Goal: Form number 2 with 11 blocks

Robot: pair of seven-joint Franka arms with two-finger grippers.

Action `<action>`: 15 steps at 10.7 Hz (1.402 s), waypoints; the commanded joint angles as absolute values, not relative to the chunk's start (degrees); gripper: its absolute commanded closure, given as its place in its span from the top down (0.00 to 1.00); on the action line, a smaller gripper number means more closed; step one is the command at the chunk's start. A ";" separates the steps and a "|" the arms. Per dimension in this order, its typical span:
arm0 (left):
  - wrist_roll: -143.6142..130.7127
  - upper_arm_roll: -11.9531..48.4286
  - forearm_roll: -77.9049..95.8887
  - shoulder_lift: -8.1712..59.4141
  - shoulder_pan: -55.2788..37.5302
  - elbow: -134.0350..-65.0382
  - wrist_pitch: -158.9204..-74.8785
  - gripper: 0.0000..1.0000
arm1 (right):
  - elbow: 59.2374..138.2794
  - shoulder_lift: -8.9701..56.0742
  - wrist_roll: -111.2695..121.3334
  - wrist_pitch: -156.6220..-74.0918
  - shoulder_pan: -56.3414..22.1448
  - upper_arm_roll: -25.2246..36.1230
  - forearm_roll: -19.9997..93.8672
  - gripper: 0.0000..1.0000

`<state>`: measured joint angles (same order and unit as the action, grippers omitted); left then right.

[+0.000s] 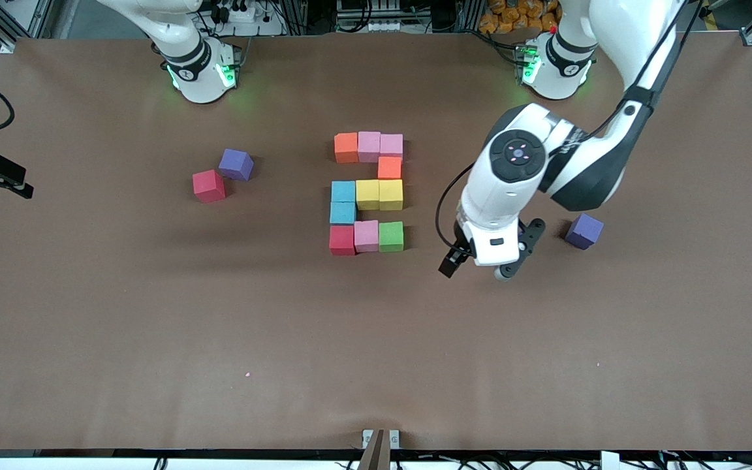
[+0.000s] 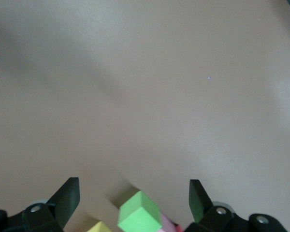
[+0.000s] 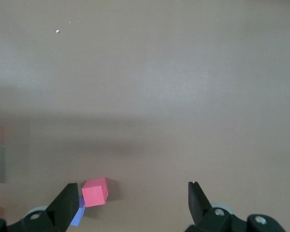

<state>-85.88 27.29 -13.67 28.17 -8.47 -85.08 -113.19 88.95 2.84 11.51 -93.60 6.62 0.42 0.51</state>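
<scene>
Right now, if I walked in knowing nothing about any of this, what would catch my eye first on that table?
Most likely the number 2, a bright figure of coloured cubes lying flat at the middle of the brown table. Next, the big white left arm, its left tool open and empty over bare table beside the figure's green cube. A loose red cube and purple cube sit together toward the right arm's end.
</scene>
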 commanded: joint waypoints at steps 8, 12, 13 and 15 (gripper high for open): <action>-35.90 26.19 -11.87 13.54 -0.88 -84.39 -93.10 1.00 | 87.45 3.96 10.72 -93.69 7.03 0.18 1.23 1.00; -32.10 28.83 -8.00 13.62 2.38 -80.78 -87.99 1.00 | 87.45 4.22 10.72 -93.87 7.03 0.18 1.23 1.00; -31.04 28.39 -7.65 13.45 2.20 -80.60 -87.28 1.00 | 87.45 4.22 10.72 -94.13 7.03 0.26 1.23 1.00; -28.15 27.34 -6.60 12.13 2.28 -80.68 -87.28 1.00 | 87.45 4.39 10.72 -94.57 6.94 0.18 1.23 1.00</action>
